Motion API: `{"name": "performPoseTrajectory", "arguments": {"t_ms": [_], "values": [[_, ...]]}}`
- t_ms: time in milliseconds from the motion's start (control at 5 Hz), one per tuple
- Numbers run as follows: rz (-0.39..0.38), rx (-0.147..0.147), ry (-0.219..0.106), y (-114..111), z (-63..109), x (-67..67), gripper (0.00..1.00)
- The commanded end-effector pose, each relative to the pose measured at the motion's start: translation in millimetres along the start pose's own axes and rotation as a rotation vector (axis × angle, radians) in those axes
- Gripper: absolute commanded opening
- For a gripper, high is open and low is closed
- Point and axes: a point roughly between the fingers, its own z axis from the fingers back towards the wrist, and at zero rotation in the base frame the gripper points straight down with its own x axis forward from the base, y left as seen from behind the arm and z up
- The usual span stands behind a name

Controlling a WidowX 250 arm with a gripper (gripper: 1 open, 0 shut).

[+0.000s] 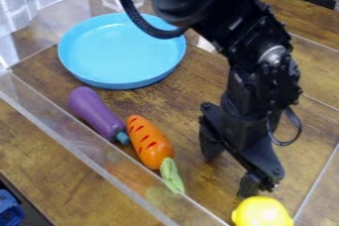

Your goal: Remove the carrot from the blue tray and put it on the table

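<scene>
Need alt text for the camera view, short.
An orange carrot lies on the dark wood table beside a purple eggplant, outside the empty blue tray. A black robot arm's open gripper points down at the table to the carrot's right, near a yellow lemon.

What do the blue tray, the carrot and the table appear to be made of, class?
Blue tray: likely plastic, smooth with a soft sheen. Carrot: probably moulded plastic or rubber, glossy orange with ridges. Table: wood planks, or a wood-look surface, showing dark grain.

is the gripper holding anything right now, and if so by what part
Nothing is held. The black gripper stands open over bare table, to the right of the small orange toy carrot lying on the wood.
</scene>
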Motion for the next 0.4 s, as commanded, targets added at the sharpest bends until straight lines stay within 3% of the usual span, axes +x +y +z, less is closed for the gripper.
{"name": "performPoseTrajectory", "arguments": {"t_ms": [0,200], "values": [[0.088,0.013,0.040,16.5,-6.9,-5.9,1.00],[0.130,0.015,0.052,21.9,-6.2,-7.4,1.00]]}}
